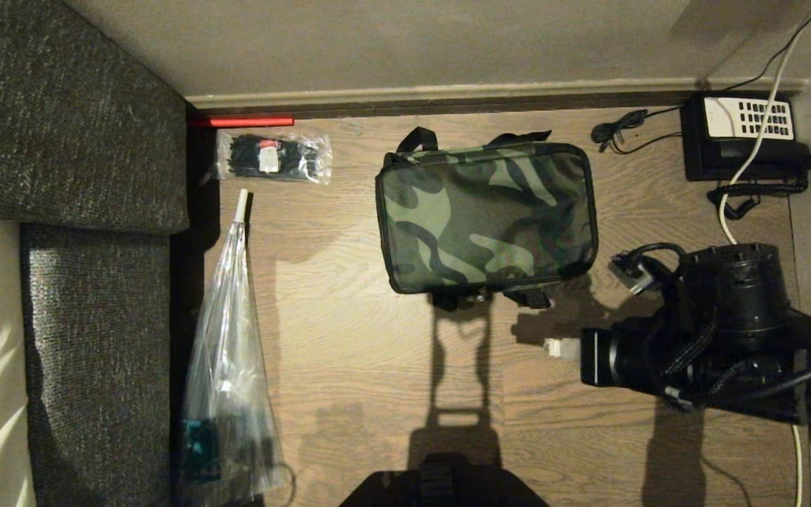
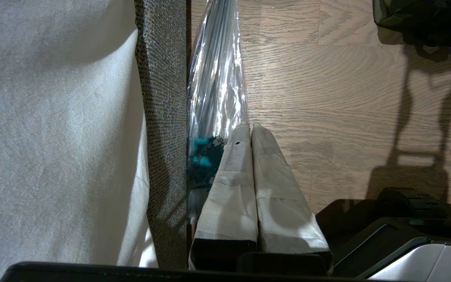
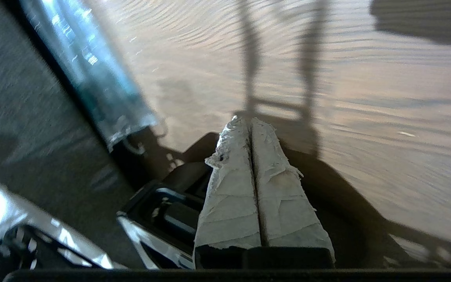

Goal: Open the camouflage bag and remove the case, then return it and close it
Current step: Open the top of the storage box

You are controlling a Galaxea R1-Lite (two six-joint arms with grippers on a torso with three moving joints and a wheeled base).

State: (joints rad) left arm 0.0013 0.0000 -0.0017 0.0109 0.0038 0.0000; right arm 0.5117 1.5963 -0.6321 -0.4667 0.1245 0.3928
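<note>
Lying flat on the wooden floor [image 1: 349, 338] near the far wall, the camouflage bag [image 1: 484, 215] had its long side running left to right across the head view, roughly parallel to the skirting board, with the right end tipped slightly toward the wall. It was a boxy soft bag in green and dark camouflage patches with black edging around the top panel. Its lid was down and closed. Two black strap loops stuck out on the side facing the wall, and black buckle ends and a small metal piece showed on the side nearest the robot.

The right gripper [image 3: 249, 122] had its two pale, tape-wrapped fingers pressed together with nothing between them. The right arm [image 1: 715, 338] reached in from the right of the head view, just beside the bag's near right corner and not touching it. The left gripper [image 2: 249, 127] was likewise closed tight and empty, raised by the edge of the grey sofa [image 1: 96, 338], next to a long clear plastic bag [image 1: 226, 366] on the floor.

A clear packet of black items [image 1: 273, 156] lay by the wall to the left of the camouflage bag, well apart from it, with a red strip [image 1: 242, 122] behind it. A black telephone with a white keypad [image 1: 740, 137] sat in the far right corner, its cords trailing over the floor.
</note>
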